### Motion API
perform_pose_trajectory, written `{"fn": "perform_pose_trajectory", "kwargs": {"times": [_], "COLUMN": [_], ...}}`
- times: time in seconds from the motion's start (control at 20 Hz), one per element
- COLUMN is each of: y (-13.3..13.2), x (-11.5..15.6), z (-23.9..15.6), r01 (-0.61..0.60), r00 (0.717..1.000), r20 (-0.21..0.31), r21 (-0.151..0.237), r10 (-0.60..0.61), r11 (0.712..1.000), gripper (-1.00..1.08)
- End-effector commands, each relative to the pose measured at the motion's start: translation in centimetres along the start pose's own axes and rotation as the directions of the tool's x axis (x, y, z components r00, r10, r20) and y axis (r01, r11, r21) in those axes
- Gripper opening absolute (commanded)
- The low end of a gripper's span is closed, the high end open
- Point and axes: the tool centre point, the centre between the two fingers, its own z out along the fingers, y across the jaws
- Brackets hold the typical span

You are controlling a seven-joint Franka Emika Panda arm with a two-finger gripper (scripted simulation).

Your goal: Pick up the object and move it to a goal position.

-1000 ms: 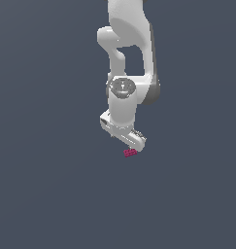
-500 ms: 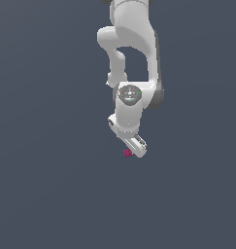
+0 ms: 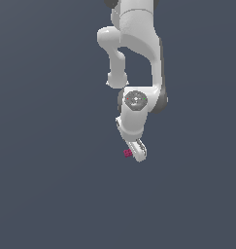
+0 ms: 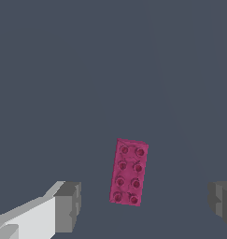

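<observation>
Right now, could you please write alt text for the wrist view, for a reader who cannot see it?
A small magenta-pink studded brick lies on a plain dark grey surface, between the open gripper's two grey fingertips, touching neither. Eight studs show on its top, in two rows.

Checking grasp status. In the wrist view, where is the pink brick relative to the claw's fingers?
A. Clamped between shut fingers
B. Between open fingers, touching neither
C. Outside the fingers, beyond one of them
B: the brick lies in the gap, clear of both fingers of the open claw.

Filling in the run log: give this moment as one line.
phase: approach | gripper: open, fingers either side of brick | brick: not gripped
</observation>
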Motion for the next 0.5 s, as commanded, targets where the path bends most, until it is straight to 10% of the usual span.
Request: {"fn": "perform_pose_trajectory", "kwargs": {"times": [0.0,0.45], "y": [-0.13,-0.35], "x": [-0.28,-0.87], "z": [0.39,1.17], "r01": [-0.045,-0.128], "r00": [0.999,0.992], "r20": [-0.002,-0.005], "r21": [0.000,0.000], "r10": [0.045,0.128], "r11": [0.999,0.992], "gripper": [1.00,1.00]}}
